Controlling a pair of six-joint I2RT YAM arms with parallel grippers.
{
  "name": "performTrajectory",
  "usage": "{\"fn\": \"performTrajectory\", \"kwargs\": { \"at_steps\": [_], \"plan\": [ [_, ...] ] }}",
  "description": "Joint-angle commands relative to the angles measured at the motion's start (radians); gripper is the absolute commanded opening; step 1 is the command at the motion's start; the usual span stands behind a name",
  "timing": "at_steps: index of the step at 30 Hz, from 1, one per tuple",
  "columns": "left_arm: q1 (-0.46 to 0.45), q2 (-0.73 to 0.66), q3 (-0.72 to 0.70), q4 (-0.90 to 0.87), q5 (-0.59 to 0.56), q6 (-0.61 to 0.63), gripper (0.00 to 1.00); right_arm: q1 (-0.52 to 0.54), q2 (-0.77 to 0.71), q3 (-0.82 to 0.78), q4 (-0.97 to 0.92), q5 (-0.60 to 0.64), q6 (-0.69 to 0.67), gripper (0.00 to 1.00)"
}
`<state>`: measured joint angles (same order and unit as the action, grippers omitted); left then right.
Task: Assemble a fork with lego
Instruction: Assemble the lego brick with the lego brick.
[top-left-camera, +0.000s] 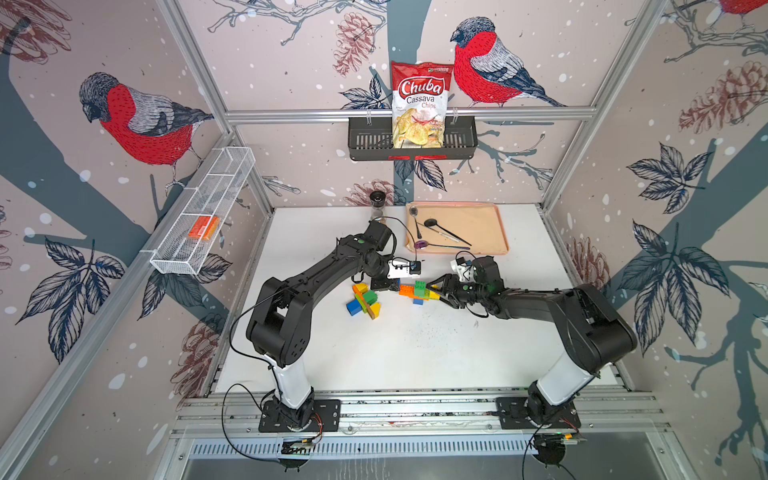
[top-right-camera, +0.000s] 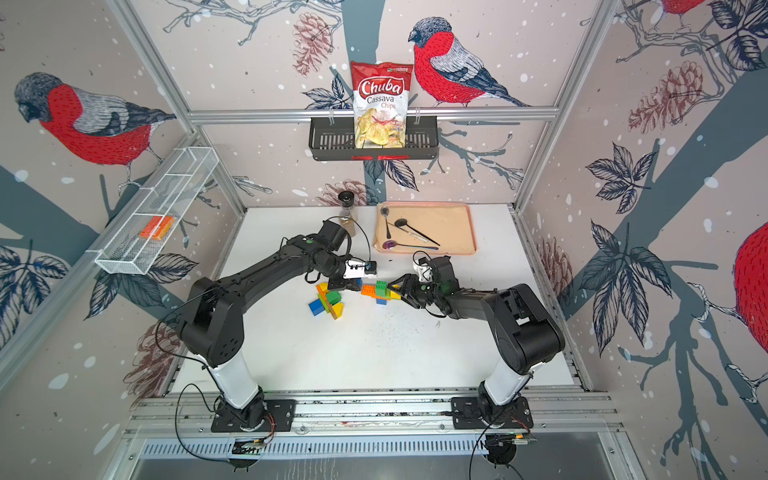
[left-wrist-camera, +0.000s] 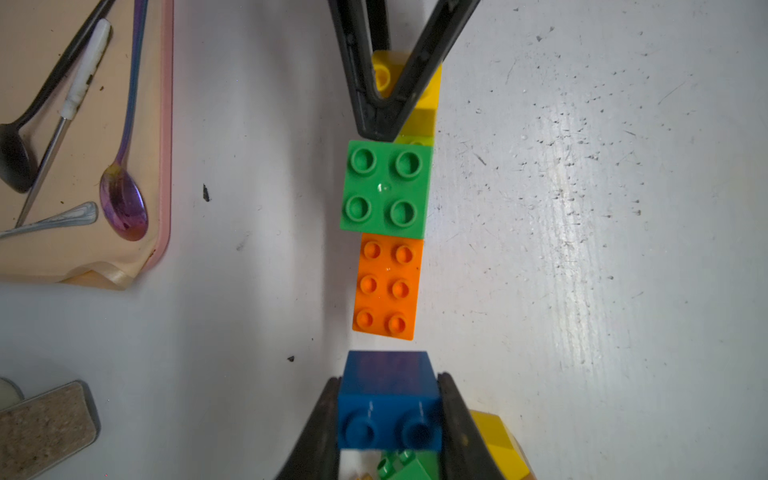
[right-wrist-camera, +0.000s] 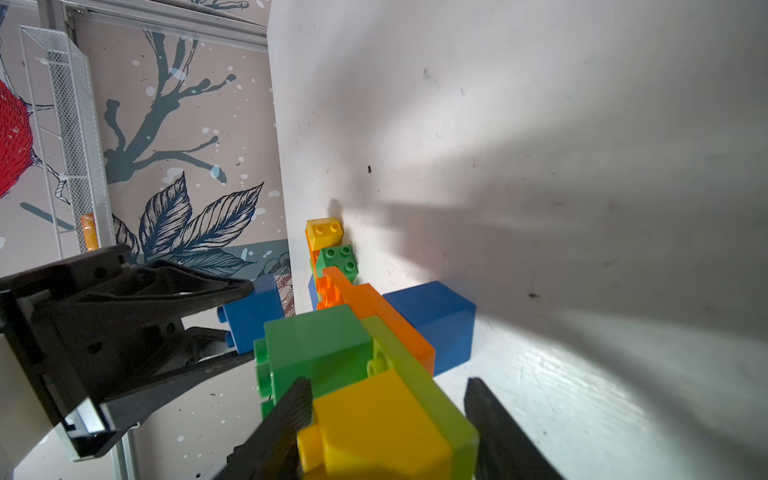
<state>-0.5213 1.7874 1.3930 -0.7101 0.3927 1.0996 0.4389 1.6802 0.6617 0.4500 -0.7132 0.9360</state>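
Bird-print walls enclose a white surface (top-left-camera: 395, 345). On the left wall, a wire basket (top-left-camera: 208, 187) holds an orange block (top-left-camera: 203, 227). Loose bricks (top-left-camera: 365, 300) lie mid-surface. The left tool (left-wrist-camera: 389, 378) is clamped on a blue brick (left-wrist-camera: 388, 399), just short of the lego row (left-wrist-camera: 386, 286). The right tool (right-wrist-camera: 387, 382) straddles the row's yellow end; whether it grips, I cannot tell. A tray (top-left-camera: 486, 224) sits behind.

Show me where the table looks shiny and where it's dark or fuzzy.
Left wrist view: light glares white on the table, and the blue brick in the left gripper sits in shade. Right wrist view: big soft shadows cross the table; the nearest yellow brick is blurry. Both top views: evenly lit.
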Motion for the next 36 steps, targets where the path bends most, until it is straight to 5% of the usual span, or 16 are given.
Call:
{"fn": "performTrajectory", "kwargs": {
  "at_steps": [1, 19, 36],
  "plan": [
    [-0.01, 0.007, 0.013, -0.027, 0.029, 0.012, 0.0, -0.002, 0.01, 0.02, -0.034, -0.012, -0.041, 0.6],
    [-0.051, 0.091, 0.079, -0.061, 0.024, -0.011, 0.0, -0.007, 0.007, 0.062, -0.142, 0.002, -0.118, 0.6],
    [-0.053, 0.089, 0.0, 0.018, 0.005, -0.08, 0.0, 0.014, 0.003, 0.076, -0.177, 0.031, -0.132, 0.6]
  ]
}}
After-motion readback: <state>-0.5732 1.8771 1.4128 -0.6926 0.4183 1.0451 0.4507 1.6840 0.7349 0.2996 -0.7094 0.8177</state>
